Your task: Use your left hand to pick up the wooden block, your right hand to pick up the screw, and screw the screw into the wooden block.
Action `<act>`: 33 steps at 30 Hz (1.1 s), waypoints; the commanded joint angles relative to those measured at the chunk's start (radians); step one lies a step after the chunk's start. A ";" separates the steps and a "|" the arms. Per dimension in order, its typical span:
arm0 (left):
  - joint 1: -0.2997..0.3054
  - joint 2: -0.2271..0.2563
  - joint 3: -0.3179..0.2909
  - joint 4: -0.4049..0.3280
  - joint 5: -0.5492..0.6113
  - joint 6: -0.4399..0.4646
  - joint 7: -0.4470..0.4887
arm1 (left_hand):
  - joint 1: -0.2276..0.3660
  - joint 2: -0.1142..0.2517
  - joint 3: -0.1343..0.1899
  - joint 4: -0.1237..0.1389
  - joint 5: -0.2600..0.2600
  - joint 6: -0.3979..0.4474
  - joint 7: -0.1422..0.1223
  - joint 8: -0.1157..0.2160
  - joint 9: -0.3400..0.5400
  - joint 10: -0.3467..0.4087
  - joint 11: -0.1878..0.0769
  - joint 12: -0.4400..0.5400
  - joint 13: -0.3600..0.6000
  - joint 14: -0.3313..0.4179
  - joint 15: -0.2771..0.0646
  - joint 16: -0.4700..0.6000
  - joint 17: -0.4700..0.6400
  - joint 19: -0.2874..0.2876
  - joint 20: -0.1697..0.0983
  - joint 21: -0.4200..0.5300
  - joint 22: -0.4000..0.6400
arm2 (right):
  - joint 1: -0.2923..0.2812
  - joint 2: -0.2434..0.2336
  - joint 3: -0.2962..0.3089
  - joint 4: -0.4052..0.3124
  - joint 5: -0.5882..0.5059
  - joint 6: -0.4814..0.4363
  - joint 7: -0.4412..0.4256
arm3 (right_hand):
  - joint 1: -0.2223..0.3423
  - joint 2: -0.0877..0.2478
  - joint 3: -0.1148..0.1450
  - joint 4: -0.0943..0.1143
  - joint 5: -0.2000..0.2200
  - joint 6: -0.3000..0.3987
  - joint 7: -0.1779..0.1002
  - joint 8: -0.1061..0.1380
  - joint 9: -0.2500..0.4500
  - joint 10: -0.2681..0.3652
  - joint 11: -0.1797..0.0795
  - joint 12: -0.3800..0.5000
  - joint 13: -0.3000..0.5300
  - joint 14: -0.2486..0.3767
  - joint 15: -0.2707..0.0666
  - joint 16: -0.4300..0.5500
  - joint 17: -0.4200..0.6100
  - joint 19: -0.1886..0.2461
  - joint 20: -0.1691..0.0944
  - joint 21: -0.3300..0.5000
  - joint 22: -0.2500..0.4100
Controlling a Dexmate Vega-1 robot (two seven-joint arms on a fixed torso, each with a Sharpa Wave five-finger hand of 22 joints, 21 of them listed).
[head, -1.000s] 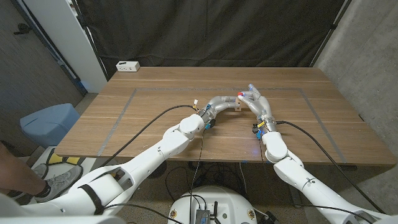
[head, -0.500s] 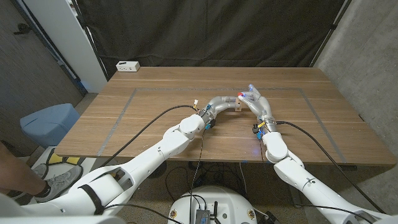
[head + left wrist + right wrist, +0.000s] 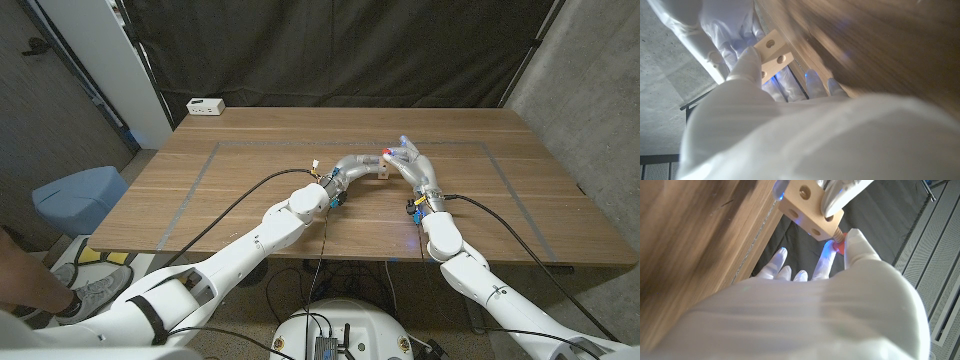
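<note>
The wooden block (image 3: pixel 810 207) is held above the tabletop (image 3: pixel 250 200) by the left hand (image 3: pixel 352 166). The screw (image 3: pixel 838 244), red-headed, is pinched at the block's side by the right hand (image 3: pixel 408 160), its thread entering the block.

One table (image 3: pixel 250 190); one block (image 3: pixel 809 211), with four holes showing on it in the right wrist view; one screw (image 3: pixel 838 243), red-headed, at the block; two hands, left (image 3: pixel 362 165) and right (image 3: pixel 408 160); one white box (image 3: pixel 206 106) at the far corner; one blue bin (image 3: pixel 78 199) on the floor; two shoes (image 3: pixel 95 292).
</note>
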 commanded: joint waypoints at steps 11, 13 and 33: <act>-0.005 -0.001 0.002 0.006 -0.004 -0.002 -0.008 | 0.003 0.015 0.001 0.004 0.009 0.041 0.031 0.008 0.002 0.012 -0.001 0.002 0.030 0.009 -0.051 0.000 0.001 0.007 0.005 0.002 0.003 | 0.002 -0.002 -0.005 0.006 -0.009 0.003 -0.001 | 0.005 0.006 -0.006 0.001 0.006 0.006 -0.002 0.005 -0.001 -0.005 -0.009 0.004 0.002 -0.012 -0.053 -0.001 0.003 -0.005 -0.013 0.006 0.003; -0.005 0.000 0.002 0.005 -0.004 -0.002 -0.009 | 0.003 0.015 0.001 0.004 0.009 0.040 0.031 0.008 0.002 0.012 -0.001 0.002 0.030 0.009 -0.051 0.000 0.001 0.007 0.005 0.002 0.003 | 0.001 -0.001 -0.004 0.004 -0.008 0.001 -0.004 | 0.005 0.006 -0.006 0.001 0.006 0.006 -0.002 0.005 0.000 -0.005 -0.009 0.004 0.002 -0.012 -0.053 -0.001 0.003 -0.006 -0.012 0.005 0.003; 0.002 0.006 0.003 -0.010 -0.001 0.003 -0.007 | 0.005 0.015 0.000 0.003 0.010 0.040 0.029 0.008 0.002 0.012 -0.001 0.001 0.031 0.009 -0.052 -0.001 0.000 0.007 0.005 0.002 0.003 | -0.003 -0.008 -0.001 -0.008 -0.012 -0.003 -0.007 | 0.003 0.007 -0.008 0.002 0.006 0.007 -0.001 0.006 0.000 -0.008 -0.009 0.004 0.002 -0.012 -0.054 0.000 0.003 -0.007 -0.010 0.006 0.003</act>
